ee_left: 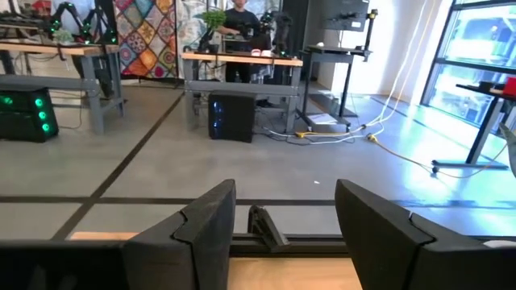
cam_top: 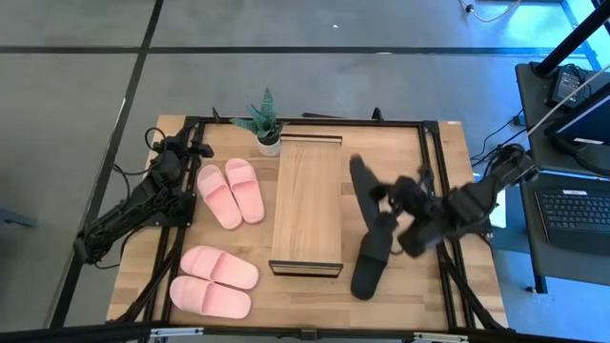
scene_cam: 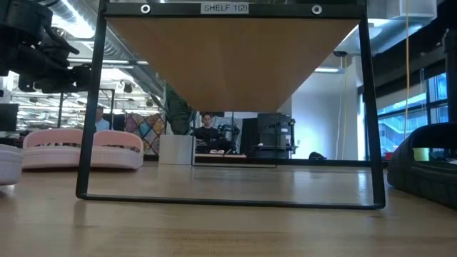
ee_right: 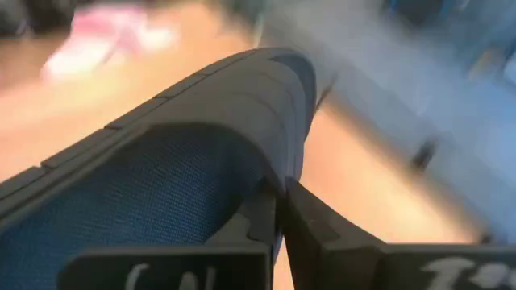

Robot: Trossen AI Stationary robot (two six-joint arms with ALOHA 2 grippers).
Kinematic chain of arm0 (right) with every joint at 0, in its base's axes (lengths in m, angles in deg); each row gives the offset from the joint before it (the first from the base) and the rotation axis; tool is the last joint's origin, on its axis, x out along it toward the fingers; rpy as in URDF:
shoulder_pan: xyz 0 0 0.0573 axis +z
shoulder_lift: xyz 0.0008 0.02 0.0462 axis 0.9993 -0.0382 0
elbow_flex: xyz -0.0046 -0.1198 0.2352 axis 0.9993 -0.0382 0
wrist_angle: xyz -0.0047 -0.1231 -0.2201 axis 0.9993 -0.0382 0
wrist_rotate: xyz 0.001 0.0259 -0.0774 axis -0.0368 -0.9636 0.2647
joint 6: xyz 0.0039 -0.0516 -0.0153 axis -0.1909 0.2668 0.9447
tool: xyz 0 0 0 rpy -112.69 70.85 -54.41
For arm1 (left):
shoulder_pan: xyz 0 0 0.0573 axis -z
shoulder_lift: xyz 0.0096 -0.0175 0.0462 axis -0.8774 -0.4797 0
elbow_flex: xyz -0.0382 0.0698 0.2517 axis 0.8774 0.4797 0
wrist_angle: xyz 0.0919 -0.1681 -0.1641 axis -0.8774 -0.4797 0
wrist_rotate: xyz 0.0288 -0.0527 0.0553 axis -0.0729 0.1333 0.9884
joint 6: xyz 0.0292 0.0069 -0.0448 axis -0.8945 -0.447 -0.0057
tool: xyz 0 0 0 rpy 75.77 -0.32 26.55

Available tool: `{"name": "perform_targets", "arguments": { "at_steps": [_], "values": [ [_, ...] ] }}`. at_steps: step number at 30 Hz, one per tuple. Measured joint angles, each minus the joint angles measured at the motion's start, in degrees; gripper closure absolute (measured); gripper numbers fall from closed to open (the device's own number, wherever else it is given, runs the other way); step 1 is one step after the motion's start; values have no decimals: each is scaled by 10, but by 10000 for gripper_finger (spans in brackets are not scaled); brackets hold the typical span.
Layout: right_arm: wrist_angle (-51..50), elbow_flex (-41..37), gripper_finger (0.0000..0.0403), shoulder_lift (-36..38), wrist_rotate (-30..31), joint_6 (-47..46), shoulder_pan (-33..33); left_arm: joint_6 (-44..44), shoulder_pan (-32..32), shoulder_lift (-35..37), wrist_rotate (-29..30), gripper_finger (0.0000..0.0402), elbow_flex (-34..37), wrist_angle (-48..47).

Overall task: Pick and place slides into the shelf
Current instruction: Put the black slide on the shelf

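Two pale pink pairs of slides lie flat on the table's left half, one pair (cam_top: 232, 192) beside the shelf's far half, the other (cam_top: 214, 282) near the front edge. The shelf (cam_top: 306, 205), a light wood plank on a dark frame, stands mid-table. Right of it are two black slides: one (cam_top: 370, 262) on the table and one (cam_top: 364, 189) at my right gripper (cam_top: 393, 198), which is shut on it. My left gripper (ee_left: 282, 242) is open at the table's far left corner (cam_top: 195, 150), touching nothing. My right gripper pinches the black slide at its side edge (ee_right: 270, 189) between the two fingers (ee_right: 310, 221), coming from the table's right. The slide reaches away from the fingers toward the far edge and looks turned onto its side. No part of it still rests on the table.
A small potted plant (cam_top: 268, 126) stands at the far edge, left of the shelf's far end. A dark frame (cam_top: 434, 171) runs along the table's edges. Bare wood shows between the shelf and the black slides. The space under the shelf (scene_cam: 228, 182) is open. A person (scene_cam: 207, 128) is far behind.
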Motion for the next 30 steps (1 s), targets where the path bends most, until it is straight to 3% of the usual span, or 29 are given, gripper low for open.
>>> {"name": "perform_targets", "arguments": {
  "at_steps": [2,6,10,13,16,21,26,30],
  "values": [
    [55,0,390,16,30,140,-37,0,0,0,0,196,0,0],
    [203,0,390,34,17,425,-123,0,0,0,0,196,0,0],
    [331,0,390,46,-49,692,-205,0,0,0,0,196,0,0],
    [393,0,390,51,-143,839,-265,0,0,0,0,196,0,0],
    [421,0,390,51,-221,954,-318,0,0,0,0,196,0,0],
    [437,0,390,41,-261,1133,-385,0,0,0,0,196,0,0],
    [489,0,390,22,-401,1231,-442,0,0,0,0,196,0,0],
    [522,0,390,-6,-450,1322,-472,0,0,0,0,196,0,0]
  ]
}}
